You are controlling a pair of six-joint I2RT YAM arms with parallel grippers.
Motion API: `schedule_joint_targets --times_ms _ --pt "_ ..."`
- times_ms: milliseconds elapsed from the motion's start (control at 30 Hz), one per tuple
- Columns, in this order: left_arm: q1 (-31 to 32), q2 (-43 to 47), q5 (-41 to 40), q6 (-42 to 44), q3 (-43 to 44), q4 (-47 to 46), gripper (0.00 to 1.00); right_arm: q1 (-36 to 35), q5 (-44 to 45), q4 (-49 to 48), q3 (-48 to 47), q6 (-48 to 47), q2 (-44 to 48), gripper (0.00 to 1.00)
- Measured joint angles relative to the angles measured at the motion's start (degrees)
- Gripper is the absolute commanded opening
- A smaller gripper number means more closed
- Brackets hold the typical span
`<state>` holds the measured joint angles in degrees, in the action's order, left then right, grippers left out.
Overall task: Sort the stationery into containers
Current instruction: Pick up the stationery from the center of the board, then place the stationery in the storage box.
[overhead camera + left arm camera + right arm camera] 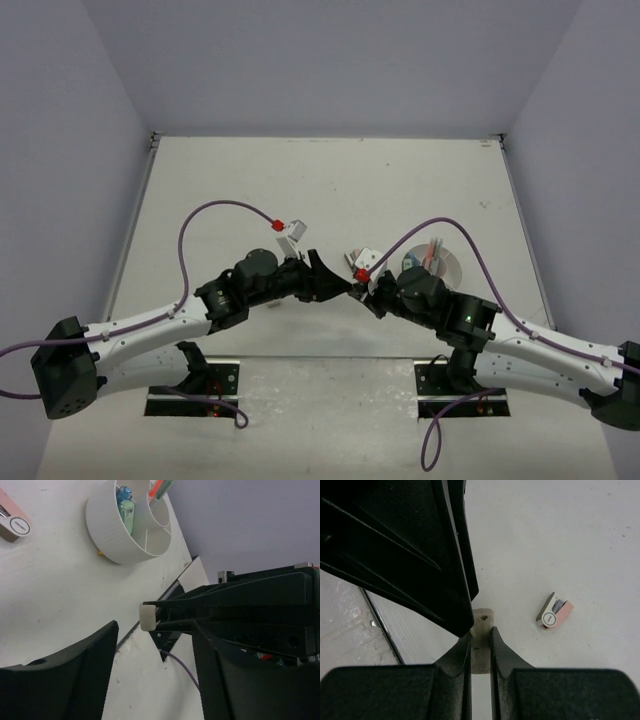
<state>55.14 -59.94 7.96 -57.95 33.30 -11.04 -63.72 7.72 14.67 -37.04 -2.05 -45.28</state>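
My right gripper (481,630) is shut on a small white block (483,617), held above the table at the middle. My left gripper (156,628) faces it tip to tip, jaws apart, with the same block (147,617) in the gap at its fingertips. One left finger (420,555) overlaps the block's side in the right wrist view. In the top view the two grippers (338,283) (360,290) meet at the centre. The round white container (120,535) holds green and blue pieces (127,510) and pens (161,490). A pink and white piece (554,614) lies on the table.
The container (445,265) stands at the right, half hidden behind the right arm. The pink and white piece (12,521) lies left of it in the left wrist view. Purple cables loop over both arms. Walls close the table on three sides.
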Motion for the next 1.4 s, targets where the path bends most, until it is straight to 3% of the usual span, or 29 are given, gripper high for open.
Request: schedule_joint_targets --times_ms 467,633,700,767,800,967,1100,1233,1400 --pt "0.1 -5.7 2.2 0.0 1.6 -5.5 0.32 0.0 0.3 0.5 0.0 0.1 2.0 0.00" --pt "0.2 -5.9 2.7 0.0 1.7 -6.1 0.02 0.0 0.4 0.5 0.0 0.2 2.6 0.00" --pt "0.2 -6.0 2.8 0.0 1.7 -6.4 0.00 0.0 0.5 0.6 0.0 0.2 2.9 0.04" --pt "0.2 -6.2 2.9 0.0 1.8 -6.8 0.00 0.0 0.7 0.7 0.0 0.2 3.2 0.79" --pt "0.2 -6.4 2.9 0.1 1.9 -6.9 0.00 0.0 0.9 0.7 0.0 0.6 3.3 0.97" --pt "0.6 -7.9 1.1 3.3 5.4 -4.8 0.00 0.0 6.3 1.5 -0.2 6.2 4.1 0.99" --pt "0.6 -11.5 -4.6 8.4 13.4 -0.4 0.00 0.2 18.2 9.7 -3.9 16.9 4.6 0.99" --pt "-1.1 -21.0 -5.7 14.7 25.7 1.3 0.00 0.5 28.3 20.6 -9.2 29.3 7.4 0.99" --pt "-3.7 -38.0 0.0 23.7 42.9 2.3 0.00 0.5 35.2 31.3 -13.4 39.7 14.9 0.99"
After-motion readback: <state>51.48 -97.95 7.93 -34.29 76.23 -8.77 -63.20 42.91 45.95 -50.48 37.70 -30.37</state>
